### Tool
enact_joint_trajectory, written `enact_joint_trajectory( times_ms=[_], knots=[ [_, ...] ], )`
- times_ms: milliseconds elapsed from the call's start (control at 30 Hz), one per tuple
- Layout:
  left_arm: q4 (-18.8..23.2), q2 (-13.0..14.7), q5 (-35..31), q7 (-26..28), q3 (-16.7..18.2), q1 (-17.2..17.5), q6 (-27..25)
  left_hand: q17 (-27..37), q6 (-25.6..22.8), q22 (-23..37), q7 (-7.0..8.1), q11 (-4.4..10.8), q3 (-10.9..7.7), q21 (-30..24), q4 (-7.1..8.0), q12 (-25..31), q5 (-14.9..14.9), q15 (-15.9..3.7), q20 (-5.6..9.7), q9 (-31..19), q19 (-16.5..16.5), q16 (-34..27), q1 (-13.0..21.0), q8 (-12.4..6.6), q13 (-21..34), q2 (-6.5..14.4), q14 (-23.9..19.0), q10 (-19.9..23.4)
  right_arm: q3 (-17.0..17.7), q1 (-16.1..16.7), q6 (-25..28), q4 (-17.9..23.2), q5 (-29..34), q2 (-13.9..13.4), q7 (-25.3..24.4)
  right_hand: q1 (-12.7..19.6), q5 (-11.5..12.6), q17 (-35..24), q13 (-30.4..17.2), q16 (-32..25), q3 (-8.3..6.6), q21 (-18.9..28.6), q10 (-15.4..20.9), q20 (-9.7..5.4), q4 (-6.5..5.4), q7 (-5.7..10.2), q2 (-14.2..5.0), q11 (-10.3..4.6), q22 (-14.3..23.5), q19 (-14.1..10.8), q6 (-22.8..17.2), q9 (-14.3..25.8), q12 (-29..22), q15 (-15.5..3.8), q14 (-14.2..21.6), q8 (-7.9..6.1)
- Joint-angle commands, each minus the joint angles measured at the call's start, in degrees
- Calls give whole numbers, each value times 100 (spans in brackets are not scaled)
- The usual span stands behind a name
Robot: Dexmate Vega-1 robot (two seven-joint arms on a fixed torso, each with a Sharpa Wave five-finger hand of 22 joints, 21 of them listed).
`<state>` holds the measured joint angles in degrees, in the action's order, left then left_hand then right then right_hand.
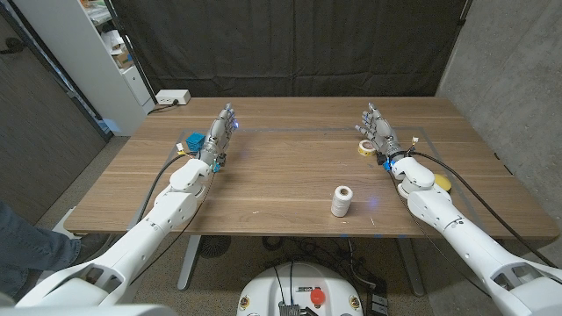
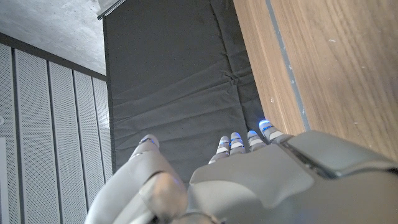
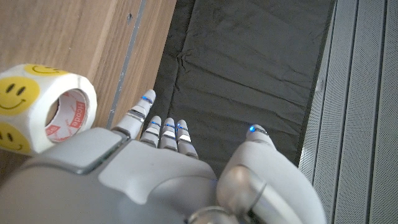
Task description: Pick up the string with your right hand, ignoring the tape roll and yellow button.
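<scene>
A white spool of string (image 1: 342,201) stands upright on the wooden table (image 1: 290,175), near the front edge and right of centre. My right hand (image 1: 378,132) is at the far right, well behind the spool, fingers apart and holding nothing. The smiley tape roll (image 1: 364,148) lies just beside that hand, and shows close by the right hand (image 3: 168,180) as the tape roll (image 3: 43,109) in the right wrist view. The yellow button (image 1: 442,183) peeks out past my right forearm. My left hand (image 1: 219,133) is at the far left, open; it appears as the left hand (image 2: 249,180) in its wrist view.
A blue object (image 1: 194,140) sits next to my left wrist. A white power strip (image 1: 172,97) lies on the table's far left corner, with a white shelf (image 1: 105,53) beyond it. A dark curtain (image 1: 290,44) hangs behind the table. A person's leg (image 1: 22,246) is at the left edge.
</scene>
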<state>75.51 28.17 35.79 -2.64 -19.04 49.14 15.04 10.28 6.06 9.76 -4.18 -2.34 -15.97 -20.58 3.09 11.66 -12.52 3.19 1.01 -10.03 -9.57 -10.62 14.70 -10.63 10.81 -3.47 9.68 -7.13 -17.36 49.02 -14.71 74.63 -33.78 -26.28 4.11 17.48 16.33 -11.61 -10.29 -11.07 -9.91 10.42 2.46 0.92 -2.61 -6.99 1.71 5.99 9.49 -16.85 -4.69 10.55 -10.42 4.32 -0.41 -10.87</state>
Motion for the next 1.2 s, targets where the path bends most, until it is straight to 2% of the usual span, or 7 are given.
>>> enact_joint_trajectory(
  times_ms=[33, 200, 467, 900, 1200],
  knots=[
    [184, -443, -572, -291, 625, 226, -482, 6, 6, 10, -23, -18, -39, -24, -1, 39, -32, 21, -18, -9, -515, -24, 64, -44, 6, 19, 214, -11, 1273, 215, 470, 30, 1092, 1048, 784, 70, 25, -22, -20, -35, -45, 22, -16, -2, 9, -100, -10, 24, 25, -25, -6, 14, -42, 33, -2, -26],
    [200, -634, -800, -390, 809, 262, -523, 5, 0, 10, -29, -19, -39, -7, -5, 37, -28, 18, -36, -9, -530, -23, 67, -44, 6, 25, 216, -14, 1680, 284, 582, 105, 1470, 1383, 1052, 85, 26, -21, -22, -37, -52, 20, -23, -8, 18, -80, -28, 8, 25, -10, 9, 14, -40, 8, -1, -20],
    [243, -806, -1063, -494, 972, 265, -672, 5, 10, 12, -26, -21, -43, 32, -15, 29, -18, 22, -59, -10, -562, -15, 76, -33, 6, 44, 237, -32, 2143, 358, 660, 256, 1891, 1727, 1366, 106, 26, -17, -24, -35, -57, 19, -21, -9, 34, -59, -37, 7, 25, 5, 21, 14, -43, -12, -7, -17],
    [276, -978, -1253, -579, 1112, 295, -788, 5, 18, 15, -22, -15, -48, 70, -28, 24, -7, 29, -85, -10, -586, -11, 89, -25, 6, 66, 250, -42, 2583, 453, 647, 498, 2224, 2026, 1697, 153, 27, -9, -27, -49, -63, 27, 11, -12, 72, -29, -38, -32, 25, 3, 7, 15, -58, -26, 30, -25],
    [440, -984, -1378, -539, 1149, 358, -889, 4, -7, 17, -38, -40, -55, 101, -46, 42, 9, 46, -120, -11, -578, -17, 108, -31, 7, 90, 237, 2, 2784, 582, 573, 669, 2288, 2136, 1858, 189, 30, -3, -28, -57, -64, 38, 42, -25, 102, -9, -30, -76, 24, -18, -17, 15, -68, -59, 61, -34]
  ],
)
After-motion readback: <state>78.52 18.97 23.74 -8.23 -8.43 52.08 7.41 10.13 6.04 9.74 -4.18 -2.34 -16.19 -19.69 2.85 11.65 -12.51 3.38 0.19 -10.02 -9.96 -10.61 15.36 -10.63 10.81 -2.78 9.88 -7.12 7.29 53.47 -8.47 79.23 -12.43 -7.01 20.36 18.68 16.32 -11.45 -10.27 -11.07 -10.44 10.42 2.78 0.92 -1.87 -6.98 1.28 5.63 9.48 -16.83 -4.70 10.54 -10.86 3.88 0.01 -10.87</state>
